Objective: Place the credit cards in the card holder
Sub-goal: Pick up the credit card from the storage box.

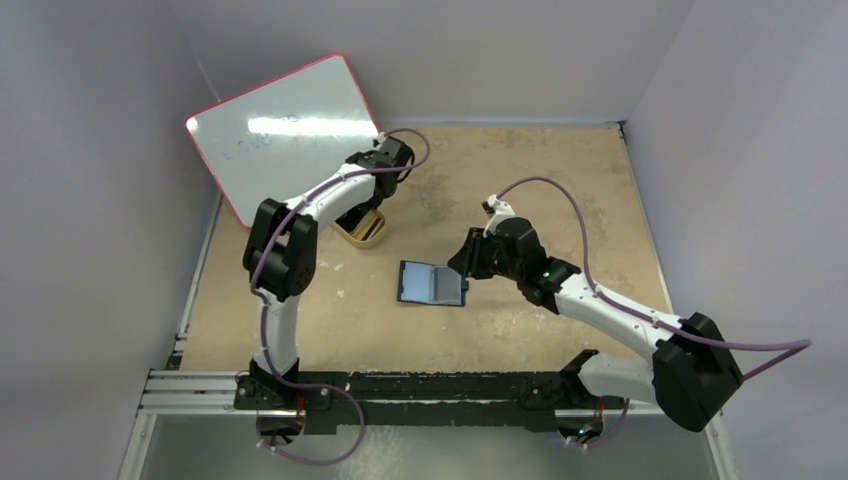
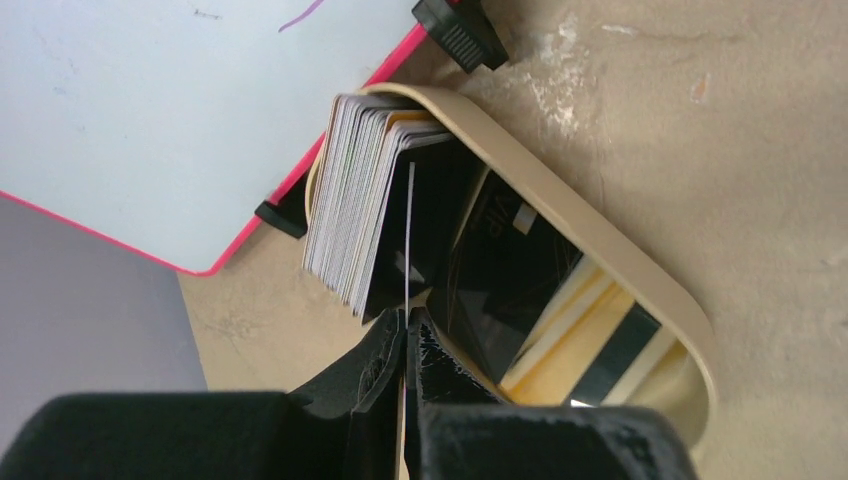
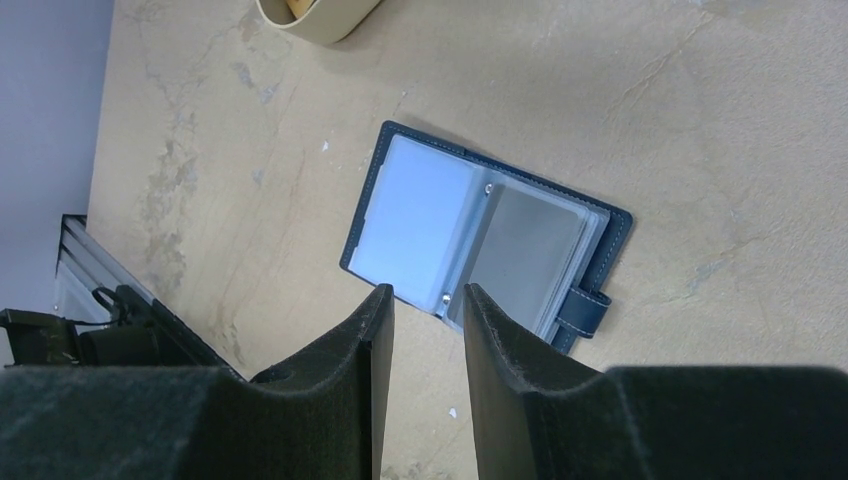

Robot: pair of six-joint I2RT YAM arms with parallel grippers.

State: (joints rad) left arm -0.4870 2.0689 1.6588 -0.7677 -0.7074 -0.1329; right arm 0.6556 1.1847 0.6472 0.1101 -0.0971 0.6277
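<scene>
- Left gripper (image 2: 405, 330): my jaws are pressed together on a single thin card (image 2: 410, 230), seen edge-on, and pinch it by its near short edge.
- The pinched card's long axis runs straight out from my fingertips, in line with the fingers. It stands inside the gold oval metal tin (image 2: 600, 250), between the stack of pale-edged credit cards (image 2: 345, 210) and the darker cards beside it.
- I cannot tell whether the pinched card is clear of its neighbours.
- The tin sits toward the far left of the table (image 1: 560, 190), just beside the foot of the pink-rimmed whiteboard (image 1: 285, 125).
- The navy-blue bifold card holder (image 1: 432, 283) lies open and flat near the table's centre, pockets up. It is well apart from the tin, to its right and nearer the front edge. Its long axis runs roughly parallel to the front edge.
- Left arm pose: reached out to the far left, wrist bent down over the tin.
- Right gripper (image 3: 427, 292): my jaws are spread and hold nothing. They hover above the holder's far right corner, and the snap-button tab lies to one side.
- Right arm pose: stretched in from the front right corner, and the nearer of the two arms to the holder.
- Judgement: the coming move turns on lifting the card along its own long axis, then carrying it right and forward to the open pockets.
</scene>
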